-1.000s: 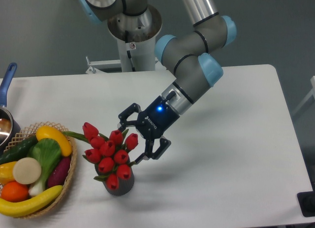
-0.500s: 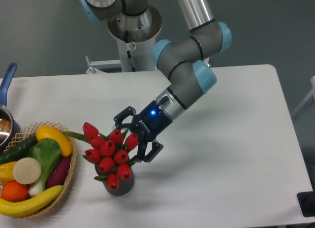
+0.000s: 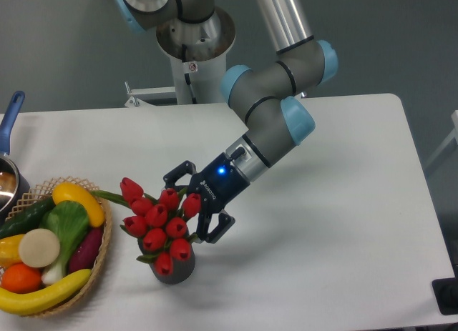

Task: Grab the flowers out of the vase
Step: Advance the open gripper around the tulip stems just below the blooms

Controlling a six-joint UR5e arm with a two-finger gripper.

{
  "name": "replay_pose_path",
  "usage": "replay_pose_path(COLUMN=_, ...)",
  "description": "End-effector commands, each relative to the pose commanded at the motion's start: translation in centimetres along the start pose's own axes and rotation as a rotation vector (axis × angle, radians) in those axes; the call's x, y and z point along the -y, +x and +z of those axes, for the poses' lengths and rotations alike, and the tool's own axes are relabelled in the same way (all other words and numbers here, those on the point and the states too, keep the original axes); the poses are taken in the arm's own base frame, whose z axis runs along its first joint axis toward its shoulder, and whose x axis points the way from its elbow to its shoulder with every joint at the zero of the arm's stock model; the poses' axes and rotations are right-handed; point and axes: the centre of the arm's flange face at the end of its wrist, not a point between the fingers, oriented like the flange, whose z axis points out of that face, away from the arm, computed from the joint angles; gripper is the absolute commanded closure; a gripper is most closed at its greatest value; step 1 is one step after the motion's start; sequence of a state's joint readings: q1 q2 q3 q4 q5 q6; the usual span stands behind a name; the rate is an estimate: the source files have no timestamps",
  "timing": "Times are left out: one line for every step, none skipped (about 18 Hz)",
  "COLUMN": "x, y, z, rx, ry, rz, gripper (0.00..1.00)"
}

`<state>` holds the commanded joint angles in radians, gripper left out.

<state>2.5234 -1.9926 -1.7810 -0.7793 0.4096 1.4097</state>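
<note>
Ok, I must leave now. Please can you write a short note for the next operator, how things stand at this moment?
Gripper: open, jaws spread at the right side of the flowers, holding nothing.
Flowers: in the vase, which stands near the front table edge, right of the basket.
Done: the approach only.
Left: bring the jaws around the bunch, close them, lift the flowers out of the vase.
</note>
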Motion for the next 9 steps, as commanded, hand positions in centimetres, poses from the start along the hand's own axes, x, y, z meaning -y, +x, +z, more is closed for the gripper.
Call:
replay_pose_path(x=-0.2, y=-0.3, z=0.2, rx=-0.002, ry=0.000, rz=-0.002, gripper=0.00)
replay_pose_path(x=0.1, y=-0.4, z=0.4, rx=-0.005, ry=0.002, rz=0.004, gripper=0.00)
replay_pose_path(x=0.1, y=-0.6, z=0.6, rx=-0.007, ry=0.002, rz=0.005, gripper=0.00)
replay_pose_path(x=0.4, y=-0.9, z=0.7, rx=-0.007, ry=0.003, rz=0.010, gripper=0.00)
replay_pose_path(x=0.4, y=-0.9, z=0.8, rx=-0.008, ry=0.001, rz=0.008, gripper=0.00)
replay_pose_path(x=0.2, y=-0.9, z=1.1, rx=-0.013, ry=0.001, rz=0.006, gripper=0.00)
replay_pose_path(x=0.2, y=-0.9, z=1.2, rx=-0.014, ry=0.001, rz=0.008, gripper=0.00)
replay_pose_path(x=0.2, y=-0.9, z=1.2, rx=-0.014, ry=0.001, rz=0.008, gripper=0.04)
replay_pose_path(x=0.3, y=-1.0, z=1.2, rx=-0.014, ry=0.001, rz=0.007, gripper=0.15)
